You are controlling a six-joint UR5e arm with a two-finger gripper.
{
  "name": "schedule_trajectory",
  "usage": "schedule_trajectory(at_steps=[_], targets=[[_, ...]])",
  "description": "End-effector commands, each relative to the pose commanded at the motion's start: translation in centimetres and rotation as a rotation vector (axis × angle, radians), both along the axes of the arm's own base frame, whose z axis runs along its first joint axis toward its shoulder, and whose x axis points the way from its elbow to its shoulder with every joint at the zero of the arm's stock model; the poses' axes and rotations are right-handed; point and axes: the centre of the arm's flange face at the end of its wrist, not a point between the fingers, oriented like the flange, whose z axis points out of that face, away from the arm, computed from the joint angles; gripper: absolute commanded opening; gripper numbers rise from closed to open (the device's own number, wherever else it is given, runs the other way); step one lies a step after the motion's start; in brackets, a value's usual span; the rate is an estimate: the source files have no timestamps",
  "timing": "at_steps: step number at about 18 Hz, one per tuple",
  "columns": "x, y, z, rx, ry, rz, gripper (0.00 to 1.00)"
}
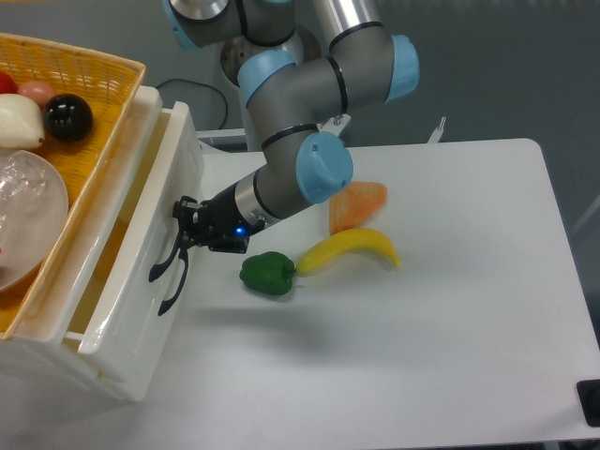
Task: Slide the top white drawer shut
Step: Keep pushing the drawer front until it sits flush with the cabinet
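Gripper (185,237) against drawer (141,272) front, finger state unclear, drawer partly open at table's (422,328) left edge, pepper (268,274) just right

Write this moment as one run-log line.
gripper: against drawer front | drawer: partly open | pepper, banana: on table

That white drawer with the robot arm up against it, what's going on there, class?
The gripper is pressed against the front of the top white drawer, pushing it in under the yellow basket. The drawer is partly open, with a gap showing. On the table beside the arm lie a green pepper, a banana and a carrot, untouched.
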Motion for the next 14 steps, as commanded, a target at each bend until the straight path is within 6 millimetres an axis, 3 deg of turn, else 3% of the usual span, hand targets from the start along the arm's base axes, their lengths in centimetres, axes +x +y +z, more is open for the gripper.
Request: schedule_trajectory(at_steps=[3, 14], targets=[[1.0, 0.6, 0.0, 0.002, 0.0, -0.019, 0.0], [1.4, 0.6, -0.2, -0.004, -0.002, -0.02, 0.0]])
